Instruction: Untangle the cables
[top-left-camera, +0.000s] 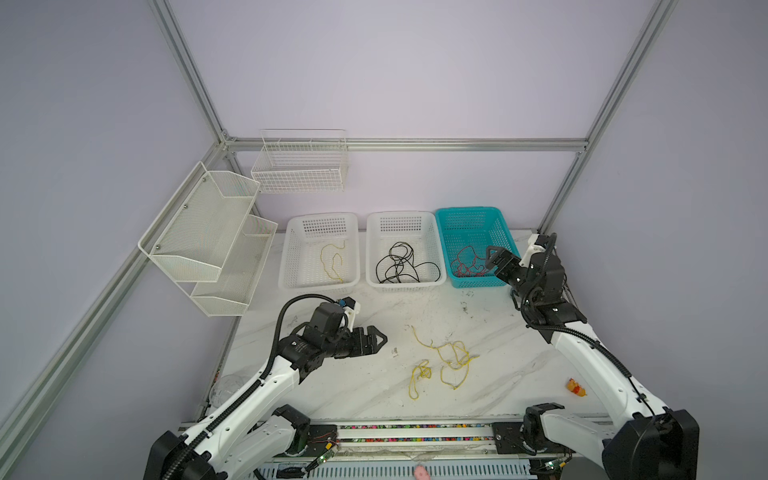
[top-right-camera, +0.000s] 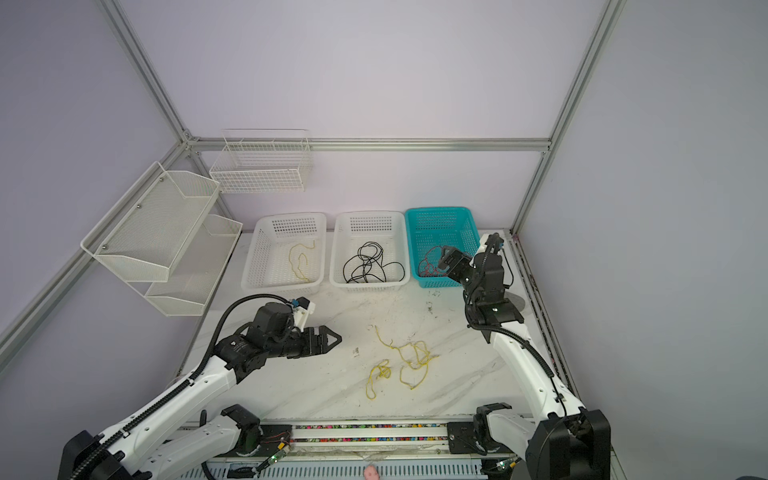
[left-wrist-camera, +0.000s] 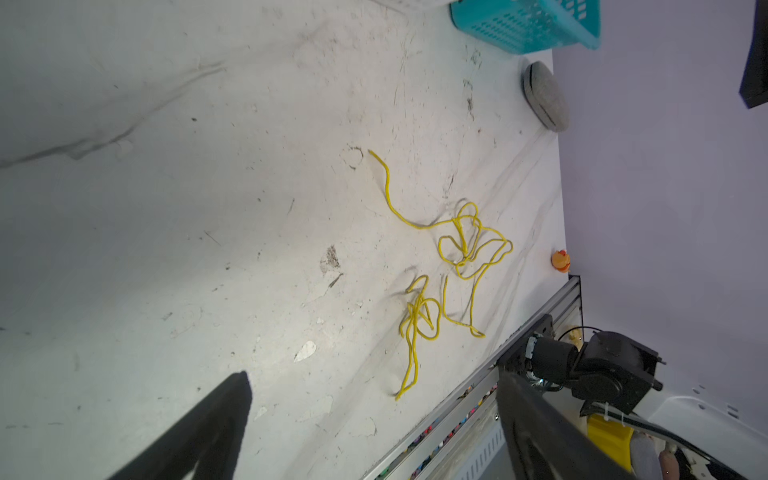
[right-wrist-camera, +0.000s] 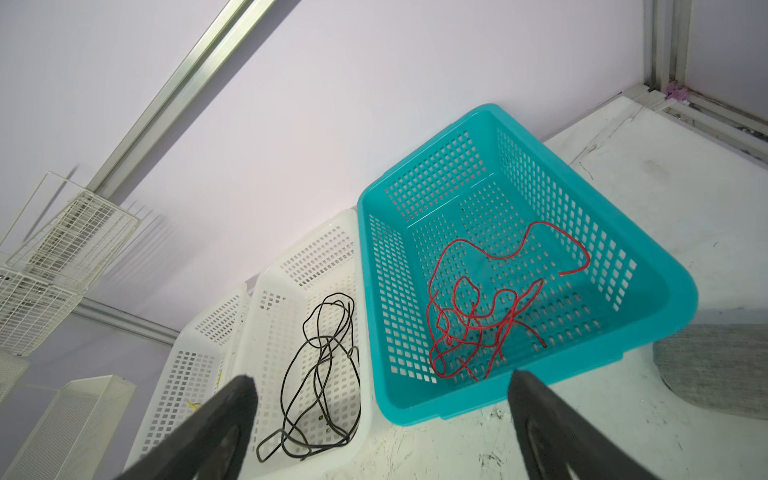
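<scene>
On the scuffed marble bench, yellow cables lie knotted at three o'clock of the left gripper; it and the right gripper gape empty. Likely limp, light: we'd pinch a loose end.

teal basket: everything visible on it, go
The teal basket is a rectangular plastic tub with perforated walls and floor and a solid rim. It stands upright on the white table, rightmost of three baskets along the back wall, close beside a white basket; contact unclear. A loose red cable tangle lies inside. The right gripper, open and empty, faces its front.
</scene>
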